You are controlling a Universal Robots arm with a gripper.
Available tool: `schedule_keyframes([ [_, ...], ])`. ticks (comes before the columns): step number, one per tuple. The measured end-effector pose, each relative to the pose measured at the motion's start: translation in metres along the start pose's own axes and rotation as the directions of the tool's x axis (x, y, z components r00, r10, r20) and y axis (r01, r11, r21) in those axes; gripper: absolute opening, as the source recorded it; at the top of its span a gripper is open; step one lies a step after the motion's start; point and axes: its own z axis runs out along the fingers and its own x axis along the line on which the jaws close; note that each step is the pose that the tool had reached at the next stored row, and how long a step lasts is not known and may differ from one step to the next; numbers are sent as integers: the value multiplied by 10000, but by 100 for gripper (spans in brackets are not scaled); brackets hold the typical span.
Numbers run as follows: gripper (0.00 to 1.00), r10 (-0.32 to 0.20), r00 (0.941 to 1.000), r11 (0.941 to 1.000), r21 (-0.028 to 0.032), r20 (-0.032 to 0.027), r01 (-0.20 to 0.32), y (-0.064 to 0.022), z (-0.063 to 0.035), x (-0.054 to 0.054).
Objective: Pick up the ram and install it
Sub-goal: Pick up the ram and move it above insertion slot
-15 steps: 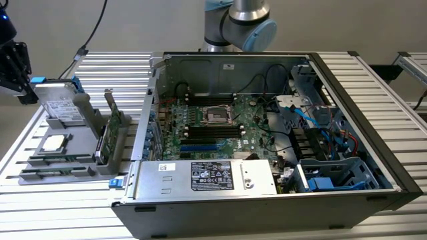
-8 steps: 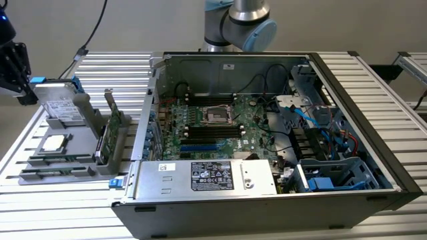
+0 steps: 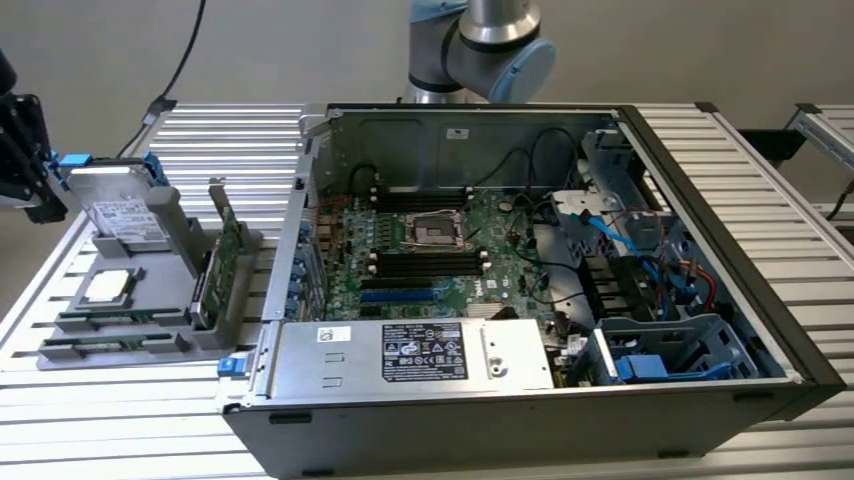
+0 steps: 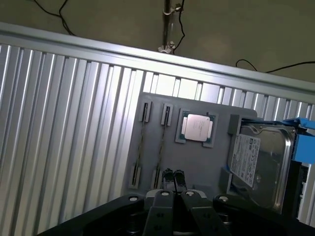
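Two long thin green ram sticks (image 4: 140, 145) sitting edge-up in slots of a grey plastic tray (image 4: 206, 162), black hand (image 4: 173, 175) hovering just beside them, fingers pressed together, gripping nothing, ribbed aluminium bench (image 4: 59, 123) underneath

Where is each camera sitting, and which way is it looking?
Exterior view: off the arm, up high, looking down at the open computer case and grey holder; the robot arm rises beyond the case.
Wrist view: on the wrist, looking down past the shut end effector onto the holder.
Both show: the holder with its hard drive, processor and ram.
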Motion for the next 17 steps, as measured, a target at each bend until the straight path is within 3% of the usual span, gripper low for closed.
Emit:
schedule_keyframes([
  [5, 12, 1, 10000, 10000, 0, 6, -1, 1, 0, 5],
  [11, 42, 1, 10000, 10000, 0, 6, -1, 1, 0, 5],
  [17, 42, 0, 10000, 10000, 27, 2, 0, 4, 81, 47],
])
